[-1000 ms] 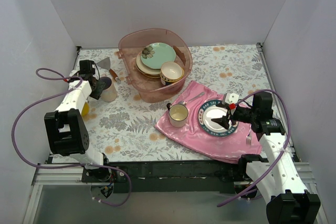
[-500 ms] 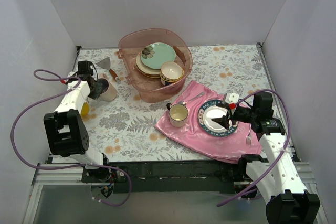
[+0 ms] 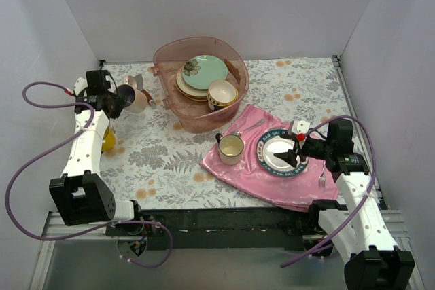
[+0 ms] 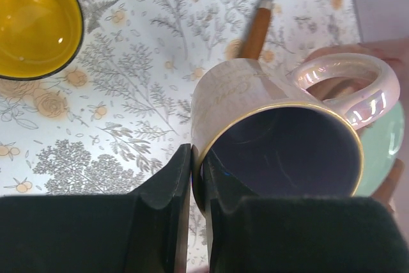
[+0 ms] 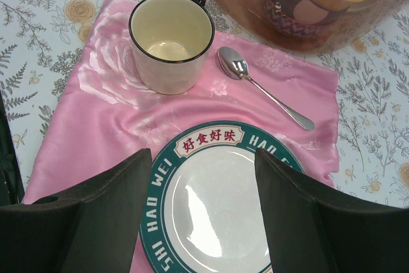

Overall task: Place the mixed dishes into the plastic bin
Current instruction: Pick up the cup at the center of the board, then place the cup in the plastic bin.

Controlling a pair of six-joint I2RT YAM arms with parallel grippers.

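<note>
Lifted since a second ago, the pale mug with purple inside (image 4: 252, 110) now hangs off the floral tablecloth (image 3: 170, 161), just left of the plastic bin (image 3: 163, 66) and not yet over its rim. Our left gripper (image 4: 197, 180) has closed on it, one finger inside the mouth and one outside, pinching the rim wall opposite the handle.

We judge it to be stiff glazed ceramic, slick, chippable and fairly light. With a one-sided rim pinch it could swing, so we should move slowly. It lies tipped on its side, long axis near level, mouth toward our wrist and base toward the bin.

A mint-green plate (image 3: 204, 71) already sits inside the bin. The yellow mug (image 4: 35, 20) waits further left of it, and a wooden-handled spatula (image 4: 255, 30) lies just left of the bin. Front-right of the bin, our right gripper (image 5: 203, 158) hovers wide open and empty over the dark-blue-rimmed plate (image 5: 214, 215) on the pink cloth (image 5: 83, 132)
</note>
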